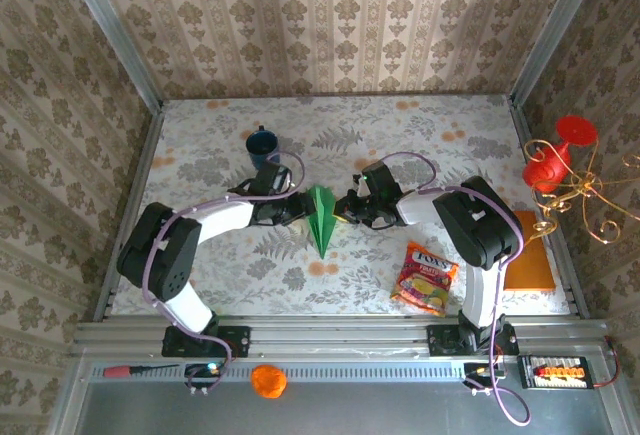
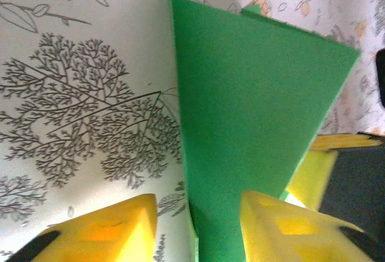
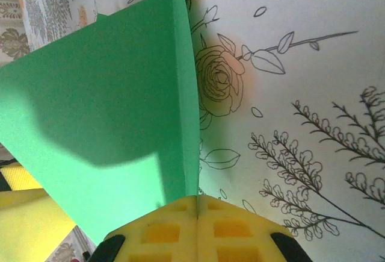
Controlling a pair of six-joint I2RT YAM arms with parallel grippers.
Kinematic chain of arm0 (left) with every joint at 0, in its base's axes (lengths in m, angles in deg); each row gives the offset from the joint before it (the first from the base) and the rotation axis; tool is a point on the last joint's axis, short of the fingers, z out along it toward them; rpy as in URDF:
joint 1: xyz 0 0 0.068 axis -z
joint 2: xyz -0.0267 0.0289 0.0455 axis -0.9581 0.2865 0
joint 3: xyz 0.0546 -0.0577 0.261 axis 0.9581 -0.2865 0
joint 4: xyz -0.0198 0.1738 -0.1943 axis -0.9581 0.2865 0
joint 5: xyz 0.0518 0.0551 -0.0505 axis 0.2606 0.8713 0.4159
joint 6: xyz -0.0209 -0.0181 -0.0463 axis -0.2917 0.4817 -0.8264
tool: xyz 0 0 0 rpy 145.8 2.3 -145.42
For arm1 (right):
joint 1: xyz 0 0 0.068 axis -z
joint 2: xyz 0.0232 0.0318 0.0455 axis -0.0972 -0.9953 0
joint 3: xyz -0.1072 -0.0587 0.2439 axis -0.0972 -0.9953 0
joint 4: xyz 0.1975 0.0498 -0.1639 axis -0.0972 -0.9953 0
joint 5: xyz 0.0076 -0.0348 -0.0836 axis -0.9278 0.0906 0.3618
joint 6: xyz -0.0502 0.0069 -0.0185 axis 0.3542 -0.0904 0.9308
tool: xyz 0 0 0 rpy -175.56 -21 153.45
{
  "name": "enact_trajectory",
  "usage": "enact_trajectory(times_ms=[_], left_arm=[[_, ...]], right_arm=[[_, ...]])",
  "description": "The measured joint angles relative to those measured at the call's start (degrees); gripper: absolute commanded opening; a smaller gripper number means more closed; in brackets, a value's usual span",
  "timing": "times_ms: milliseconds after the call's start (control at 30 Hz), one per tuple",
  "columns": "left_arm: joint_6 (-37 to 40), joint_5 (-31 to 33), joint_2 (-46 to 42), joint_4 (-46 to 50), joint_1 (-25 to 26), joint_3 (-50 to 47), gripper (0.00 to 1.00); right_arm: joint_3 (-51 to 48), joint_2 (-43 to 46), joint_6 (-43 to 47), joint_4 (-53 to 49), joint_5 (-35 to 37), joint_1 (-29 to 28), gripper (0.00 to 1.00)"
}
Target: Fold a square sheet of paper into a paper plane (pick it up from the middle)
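The snack packet lies nearest, to the right of and well short of the blue mug. On the table, just short of the mug, sits the green paper plane. The right claw is clamped on its fold. The left claw has its fingers apart, straddling the plane.

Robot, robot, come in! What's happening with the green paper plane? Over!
Left gripper open, astride the paper plane. Right gripper shut on its fold. Blue mug, snack packet well clear. Over.
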Motion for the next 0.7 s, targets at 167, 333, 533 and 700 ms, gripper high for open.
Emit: enact_trajectory(times_ms=[167, 333, 533, 700], left_arm=[[0.2, 0.9, 0.1, 0.3, 0.0, 0.1, 0.27], [0.7, 0.5, 1.5, 0.3, 0.0, 1.1, 0.17], [1.7, 0.6, 2.3, 0.7, 0.0, 1.5, 0.04], [2.8, 0.8, 1.6, 1.3, -0.7, 1.6, 0.00]], right_arm=[[0.0, 0.0, 0.0, 0.0, 0.0, 0.0, 0.01], [0.0, 0.0, 0.0, 0.0, 0.0, 0.0, 0.01], [0.0, 0.3, 0.0, 0.0, 0.0, 0.3, 0.02], [-0.2, 3.3, 0.0, -0.5, -0.1, 1.6, 0.02]])
